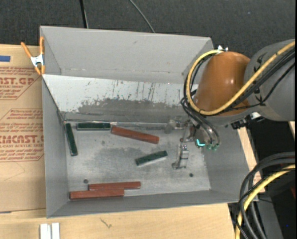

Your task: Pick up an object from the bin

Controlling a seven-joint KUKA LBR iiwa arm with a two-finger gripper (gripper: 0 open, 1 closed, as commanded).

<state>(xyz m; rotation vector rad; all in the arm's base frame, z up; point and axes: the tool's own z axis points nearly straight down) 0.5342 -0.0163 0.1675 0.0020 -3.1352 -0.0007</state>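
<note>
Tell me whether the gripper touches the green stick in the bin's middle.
Apart. The camera view shows bare bin floor between the gripper and the green stick.

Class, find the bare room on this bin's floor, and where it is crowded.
Bare: the floor between the left green stick, the angled red-brown stick behind and the paired red-brown sticks in front. Crowded: right, where the gripper hangs by the middle green stick.

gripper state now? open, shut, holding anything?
Gripper: open, holding nothing. It is low in the bin, just right of the dark green bar.
</note>
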